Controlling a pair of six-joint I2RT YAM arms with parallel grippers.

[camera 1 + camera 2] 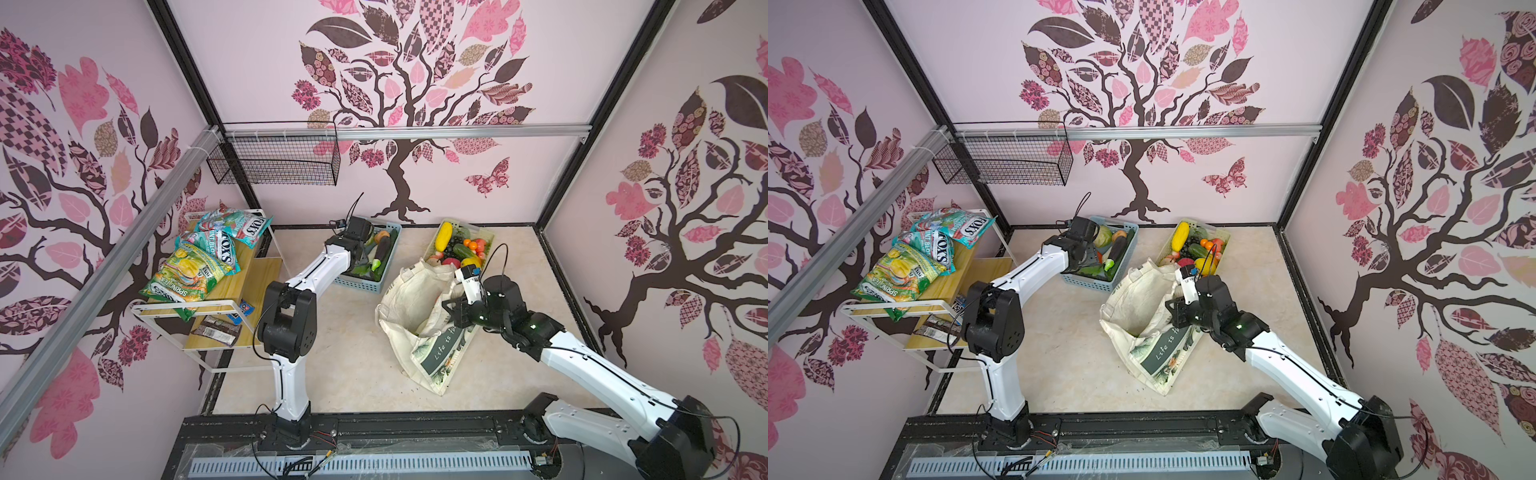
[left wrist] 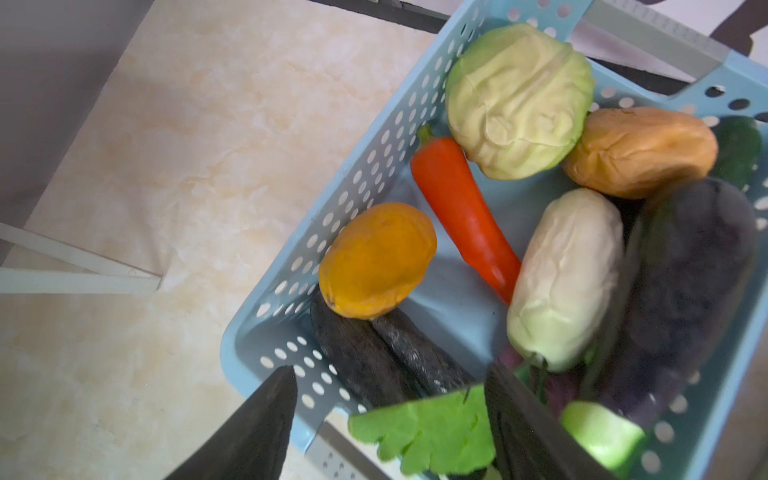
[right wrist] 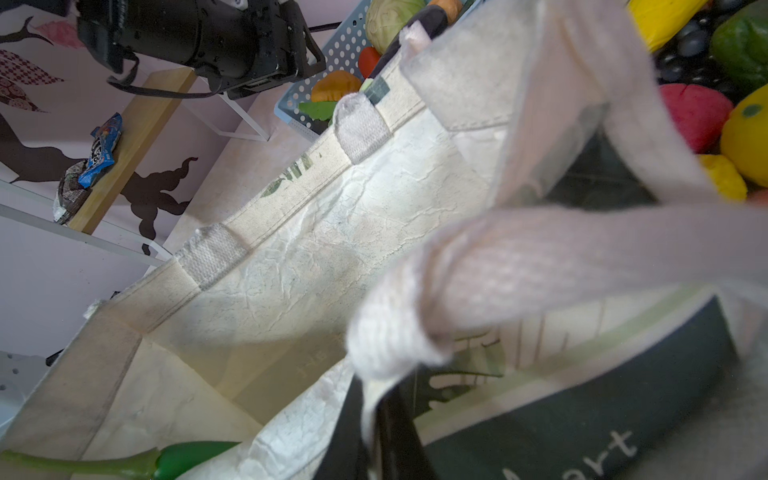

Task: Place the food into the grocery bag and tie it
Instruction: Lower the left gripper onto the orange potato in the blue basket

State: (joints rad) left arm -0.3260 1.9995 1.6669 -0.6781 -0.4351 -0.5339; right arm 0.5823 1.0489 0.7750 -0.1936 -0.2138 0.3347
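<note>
The cream grocery bag (image 1: 415, 307) (image 1: 1142, 299) lies open-mouthed in the middle of the floor. My right gripper (image 1: 446, 305) (image 3: 374, 432) is shut on its cream strap (image 3: 540, 257) at the rim. A green pepper (image 3: 183, 457) lies inside the bag. Food fills the light blue basket (image 1: 386, 232) (image 2: 374, 166): a cabbage (image 2: 519, 99), a red pepper (image 2: 461, 212), an orange fruit (image 2: 376, 259) and a purple eggplant (image 2: 685, 291). My left gripper (image 1: 361, 264) (image 2: 390, 415) hangs open over that basket's near corner, with a green leaf (image 2: 432, 428) between its fingers.
A pale green basket (image 1: 487, 237) of fruit stands behind the bag at the back wall. A wooden shelf rack (image 1: 249, 282) with snack packets (image 1: 199, 257) is at the left. A black wire basket (image 1: 274, 162) hangs on the back rail.
</note>
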